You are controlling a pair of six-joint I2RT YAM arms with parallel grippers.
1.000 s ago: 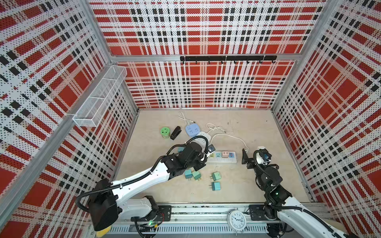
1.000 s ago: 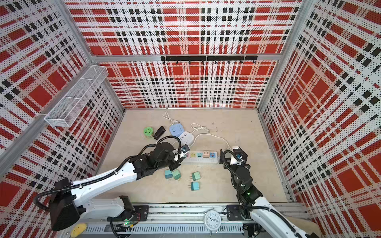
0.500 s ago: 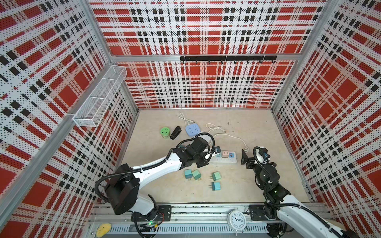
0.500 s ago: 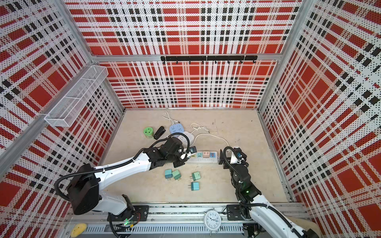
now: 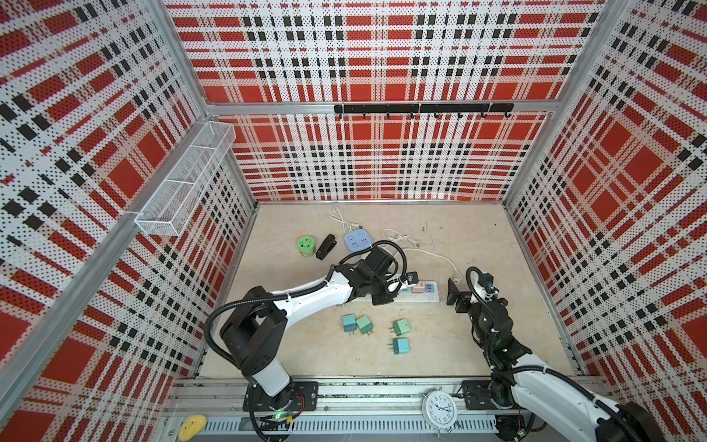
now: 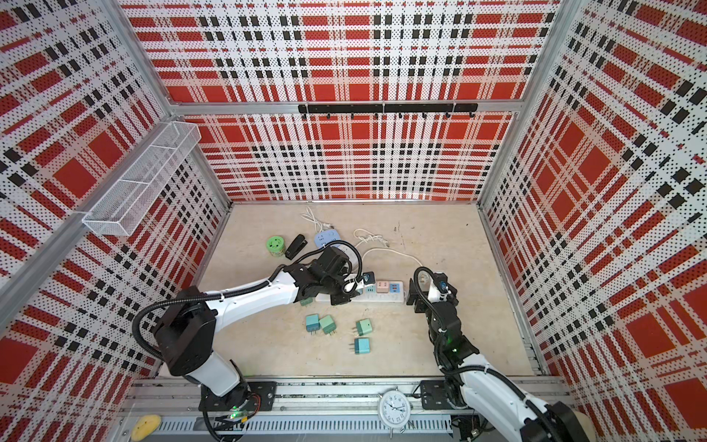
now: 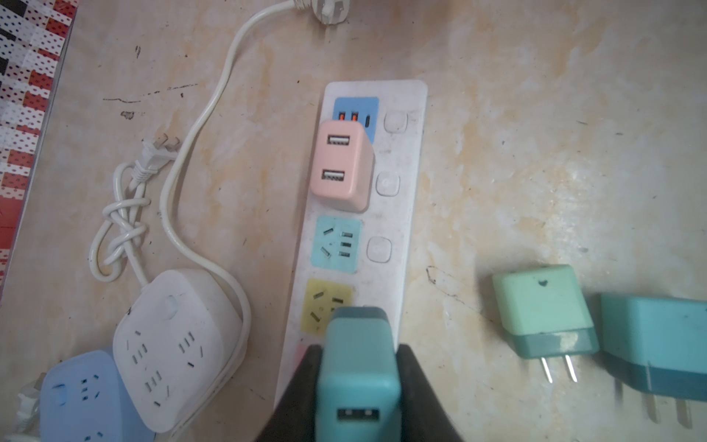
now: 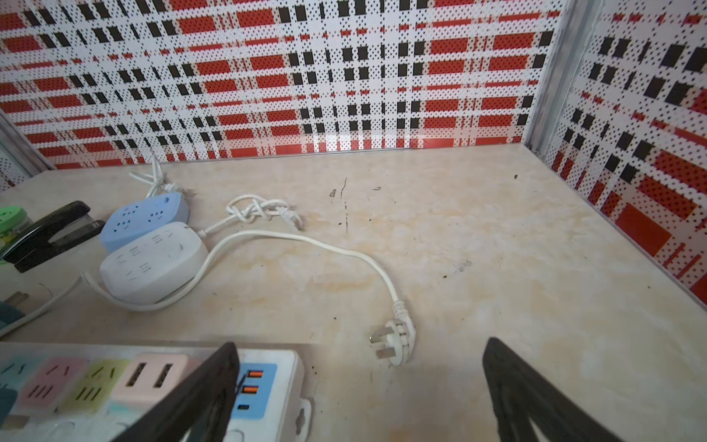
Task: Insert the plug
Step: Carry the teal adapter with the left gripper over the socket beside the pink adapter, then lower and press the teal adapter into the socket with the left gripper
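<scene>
My left gripper point(image 7: 357, 386) is shut on a teal plug point(image 7: 357, 367) with a USB port facing the wrist camera; its prongs are hidden. The plug hangs over the yellow socket of the white power strip point(image 7: 398, 214), and in both top views it shows over the strip's left part point(image 5: 412, 277) point(image 6: 369, 278). A pink charger point(image 7: 340, 168) sits plugged into the strip. My right gripper point(image 5: 453, 292) point(image 8: 359, 390) stands open at the strip's right end point(image 8: 283, 382), holding nothing.
Several loose teal and green plugs point(image 5: 355, 323) point(image 5: 400, 336) lie in front of the strip. A white socket hub point(image 7: 172, 344), a blue one point(image 5: 357, 240), a green can point(image 5: 306, 246), a black stapler point(image 5: 326, 247) and a corded white plug point(image 8: 398, 336) lie behind it.
My left gripper has carried the teal plug to the right along the power strip. The right gripper has stayed open and come down a little.
</scene>
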